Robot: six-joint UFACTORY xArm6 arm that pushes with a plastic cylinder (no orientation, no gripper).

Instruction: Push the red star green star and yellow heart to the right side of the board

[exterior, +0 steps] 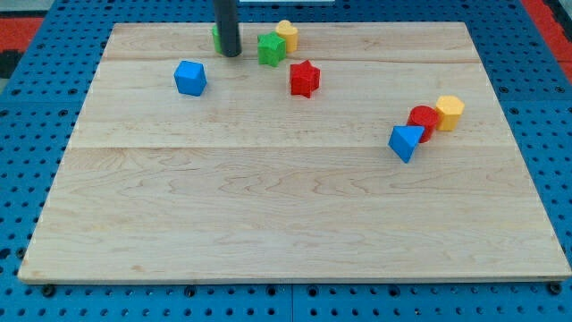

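Observation:
The red star (305,78) lies near the view's top, a little right of centre. The green star (271,48) sits just up and left of it, touching the yellow heart (287,34) at the board's top edge. My rod comes down from the view's top, and my tip (231,54) rests on the board just left of the green star, a short gap apart. A green block (216,38) is mostly hidden behind the rod.
A blue cube (189,78) lies left of my tip. At the view's right, a blue triangular block (406,142), a red cylinder (423,121) and a yellow hexagonal block (450,112) cluster together. The wooden board (286,224) sits on a blue pegboard.

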